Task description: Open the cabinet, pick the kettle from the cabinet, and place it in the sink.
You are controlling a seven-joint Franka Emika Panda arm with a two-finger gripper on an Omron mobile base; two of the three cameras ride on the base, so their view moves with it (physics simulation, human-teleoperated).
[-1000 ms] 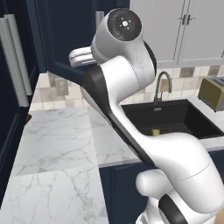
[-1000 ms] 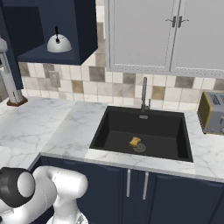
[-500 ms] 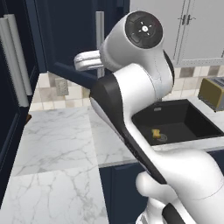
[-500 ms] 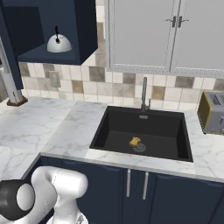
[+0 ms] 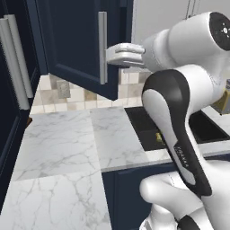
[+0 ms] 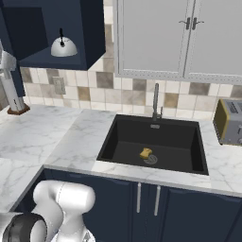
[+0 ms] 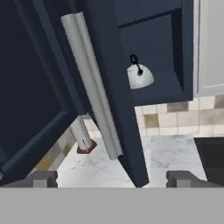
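Marble counter, tiled backsplash, black sink, navy cabinet open

A rendered domestic kitchen. White marble counter runs in an L over navy base cabinets, carrying a black sink with a steel gooseneck faucet. A toaster stands at the sink's 3 o'clock. Beige-and-brown tile backsplash lies below 2 light grey wall cabinets. At 10 o'clock, an open navy cabinet shelves a kettle.
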